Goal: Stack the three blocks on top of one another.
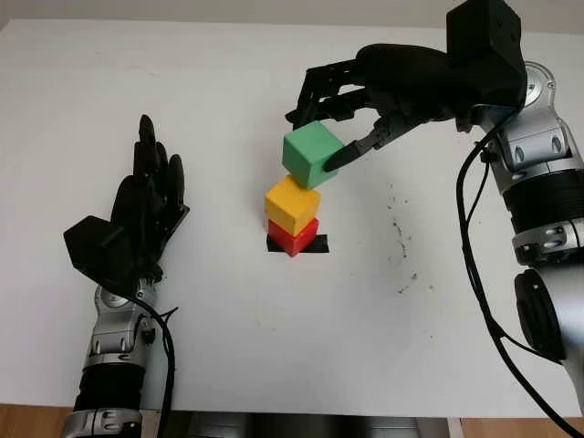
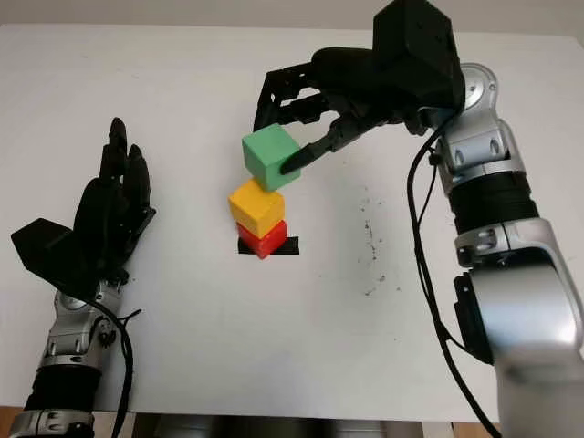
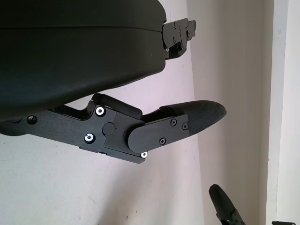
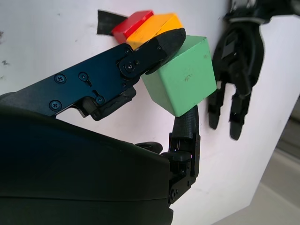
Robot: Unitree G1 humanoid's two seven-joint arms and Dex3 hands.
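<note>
A red block (image 1: pixel 294 238) sits on a strip of black tape (image 1: pixel 315 244) near the table's middle, with a yellow block (image 1: pixel 292 204) stacked on it. My right hand (image 1: pixel 321 137) is shut on a green block (image 1: pixel 311 153), which hangs tilted just above the yellow block's far upper edge. In the right wrist view the green block (image 4: pixel 185 82) is pinched between my thumb and fingers, with the yellow block (image 4: pixel 154 26) and red block (image 4: pixel 133 22) beyond it. My left hand (image 1: pixel 151 196) is open over the table's left side, away from the stack.
The white table (image 1: pixel 228 319) reaches to the front edge. Small dark specks (image 1: pixel 400 239) mark it right of the stack. The right arm and its cable (image 1: pixel 474 265) run down the right side.
</note>
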